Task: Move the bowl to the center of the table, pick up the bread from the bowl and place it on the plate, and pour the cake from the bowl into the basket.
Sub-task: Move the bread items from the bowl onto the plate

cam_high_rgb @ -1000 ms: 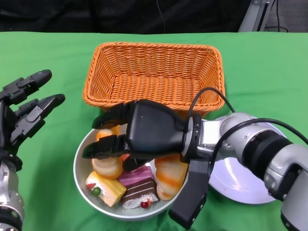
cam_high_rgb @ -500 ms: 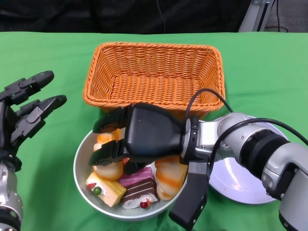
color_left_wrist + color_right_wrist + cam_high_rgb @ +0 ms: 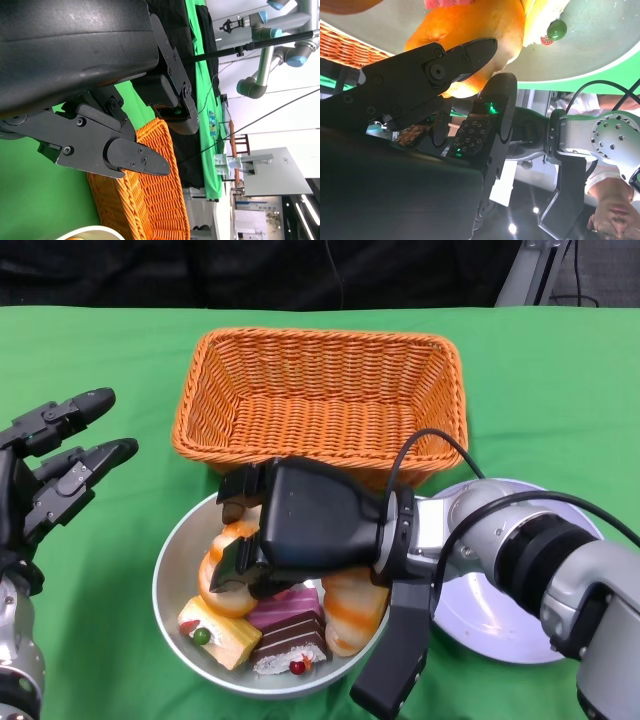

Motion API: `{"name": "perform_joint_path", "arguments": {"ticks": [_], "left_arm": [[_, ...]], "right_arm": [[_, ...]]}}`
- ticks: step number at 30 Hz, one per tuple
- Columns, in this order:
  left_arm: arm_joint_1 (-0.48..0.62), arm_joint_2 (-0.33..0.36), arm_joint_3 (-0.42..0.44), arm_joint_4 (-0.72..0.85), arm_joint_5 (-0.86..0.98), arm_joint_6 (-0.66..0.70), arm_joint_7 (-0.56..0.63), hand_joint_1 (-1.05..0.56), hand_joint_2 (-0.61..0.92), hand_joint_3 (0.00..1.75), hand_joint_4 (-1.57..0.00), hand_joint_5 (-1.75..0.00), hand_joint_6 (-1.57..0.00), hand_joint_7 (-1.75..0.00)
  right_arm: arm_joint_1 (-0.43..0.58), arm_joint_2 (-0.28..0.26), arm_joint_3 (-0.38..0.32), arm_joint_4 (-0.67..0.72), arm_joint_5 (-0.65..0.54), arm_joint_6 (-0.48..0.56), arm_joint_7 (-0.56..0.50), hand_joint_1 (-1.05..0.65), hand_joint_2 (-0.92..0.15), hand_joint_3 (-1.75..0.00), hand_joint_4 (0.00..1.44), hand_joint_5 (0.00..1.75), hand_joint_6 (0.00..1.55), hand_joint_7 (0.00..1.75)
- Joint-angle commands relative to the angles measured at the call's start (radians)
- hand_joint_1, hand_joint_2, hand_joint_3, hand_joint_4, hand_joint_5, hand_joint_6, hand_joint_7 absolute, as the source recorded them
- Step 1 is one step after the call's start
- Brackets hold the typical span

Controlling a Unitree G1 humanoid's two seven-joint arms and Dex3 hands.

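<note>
L hand (image 3: pixel 45 475) at the table's left edge, over the green cloth (image 3: pixel 560 380), fingers spread apart, holding nothing; L wrist view shows same, fingers (image 3: pixel 135 162) splayed w/ only cloth & basket beyond

1 metal bowl (image 3: pixel 172 602) at front centre, just in front of the 1 orange wicker basket (image 3: pixel 320 390), rims nearly touching. Inside bowl, L to R: 1 bread roll (image 3: pixel 222 590) tilted up, 1 cream roll-cake slice (image 3: pixel 215 630) w/ green & red bits on top, 1 pink and 1 choc layer cake slice (image 3: pixel 285 625), 1 more bread roll (image 3: pixel 350 612) on the right side. So 2 breads, 3 cakes

R hand (image 3: pixel 300 530) is over the bowl, fingers curled down round the left bread roll; R wrist view shows fingers (image 3: pixel 435 70) closed against the orange crust, so it grips it. Roll not clear of bowl

1 white plate (image 3: pixel 495 625) right of bowl, partly under the R forearm
</note>
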Motion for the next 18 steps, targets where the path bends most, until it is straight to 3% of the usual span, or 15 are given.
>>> {"name": "perform_joint_path", "arguments": {"ticks": [1,9,18], "left_arm": [[0.003,0.018,0.001,0.004,-0.002,-0.009,0.007,-0.40,0.92,0.07,-1.03,-0.05,-0.89,-0.01],[0.003,0.015,0.001,0.001,-0.005,-0.003,0.001,-0.40,0.92,0.08,-1.03,-0.04,-0.89,0.00],[0.000,0.015,0.003,0.000,-0.010,-0.007,-0.009,-0.38,0.92,0.08,-1.05,-0.05,-0.89,0.00]], "right_arm": [[0.010,0.012,0.017,0.019,-0.010,0.015,-0.033,-0.36,-0.76,0.00,1.00,0.83,1.25,0.01],[0.012,0.024,0.026,0.040,0.003,0.010,-0.038,-0.36,-0.76,0.00,0.82,1.22,1.23,0.00],[0.006,0.034,0.029,0.053,0.001,0.017,-0.097,-0.37,-0.77,0.00,0.83,1.35,1.28,0.02]]}}
